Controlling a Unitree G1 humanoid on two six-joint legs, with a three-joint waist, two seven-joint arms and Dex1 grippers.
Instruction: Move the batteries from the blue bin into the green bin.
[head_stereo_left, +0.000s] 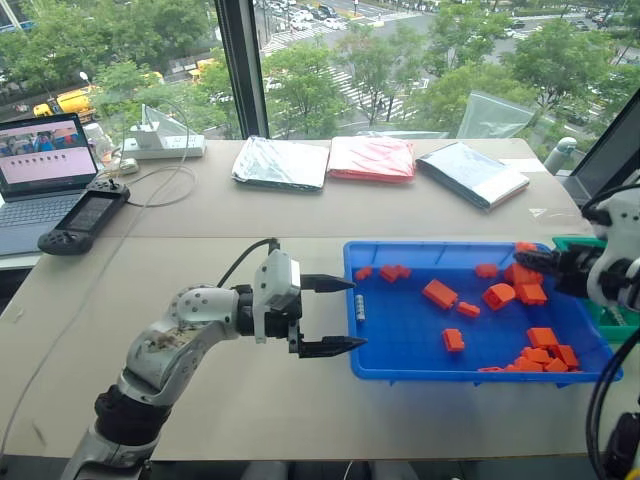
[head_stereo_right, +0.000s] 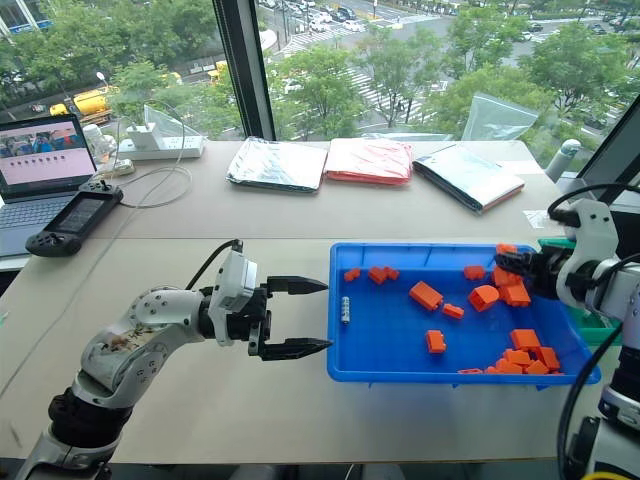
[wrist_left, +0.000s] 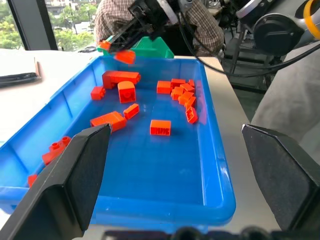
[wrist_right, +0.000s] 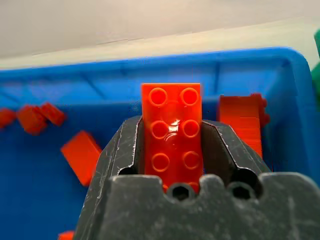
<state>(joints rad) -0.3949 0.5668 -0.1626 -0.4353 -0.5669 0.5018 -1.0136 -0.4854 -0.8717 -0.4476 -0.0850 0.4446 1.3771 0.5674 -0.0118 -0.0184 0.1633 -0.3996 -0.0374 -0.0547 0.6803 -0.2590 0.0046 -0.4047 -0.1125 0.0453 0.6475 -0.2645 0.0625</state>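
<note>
The blue bin (head_stereo_left: 440, 373) lies on the table and holds several orange bricks. One slim silvery battery (head_stereo_right: 345, 309) lies inside it close to its left wall. My left gripper (head_stereo_right: 327, 316) hangs open and level at that left wall, pointing toward the battery, with nothing between its fingers. My right gripper (head_stereo_left: 530, 260) is over the bin's far right corner, shut on an orange brick (wrist_right: 171, 130) that sticks out past its fingers (wrist_right: 131, 145). The green bin (head_stereo_left: 612, 322) stands against the blue bin's right side, partly hidden behind my right arm.
At the table's back lie two silver foil bags (head_stereo_left: 281, 162) and a red one (head_stereo_left: 372, 158). A laptop (head_stereo_left: 40, 170), a black handheld controller (head_stereo_left: 85, 218) and a power strip (head_stereo_left: 165, 147) are at the far left. A person in a plaid shirt (wrist_left: 112, 17) stands beyond the green bin.
</note>
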